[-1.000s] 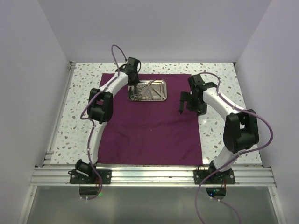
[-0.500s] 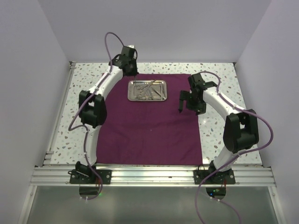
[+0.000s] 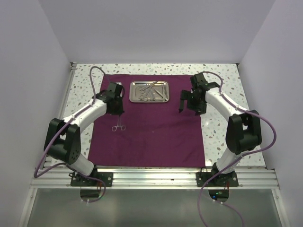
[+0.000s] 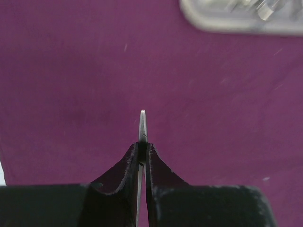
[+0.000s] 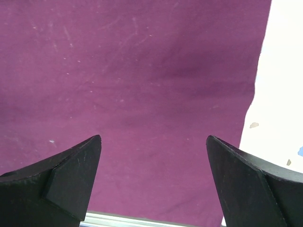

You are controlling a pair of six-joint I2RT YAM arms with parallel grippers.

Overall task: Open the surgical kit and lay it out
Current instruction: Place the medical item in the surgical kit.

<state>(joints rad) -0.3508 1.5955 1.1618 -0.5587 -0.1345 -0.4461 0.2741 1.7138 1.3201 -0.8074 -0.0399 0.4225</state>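
Observation:
The maroon cloth wrap (image 3: 151,127) lies spread flat on the table. The steel tray (image 3: 149,91) sits on its far edge with several silver instruments in it; its rim also shows in the left wrist view (image 4: 236,21). My left gripper (image 3: 117,112) is shut on a thin silver ring-handled instrument (image 3: 117,126), scissors or forceps, held over the left part of the cloth. In the left wrist view the blade tip (image 4: 142,124) sticks out past my left gripper (image 4: 142,144). My right gripper (image 3: 188,108) is open and empty above the cloth's right side, also seen in its wrist view (image 5: 152,138).
The speckled white table (image 3: 222,118) shows around the cloth, and in the right wrist view (image 5: 284,71) beside the cloth's right edge. White walls enclose the table on three sides. An aluminium rail (image 3: 156,177) runs along the near edge.
My left arm swung from the tray to the left and nearer, carrying one instrument out over the cloth. My right gripper shifted slightly farther away and stayed open.

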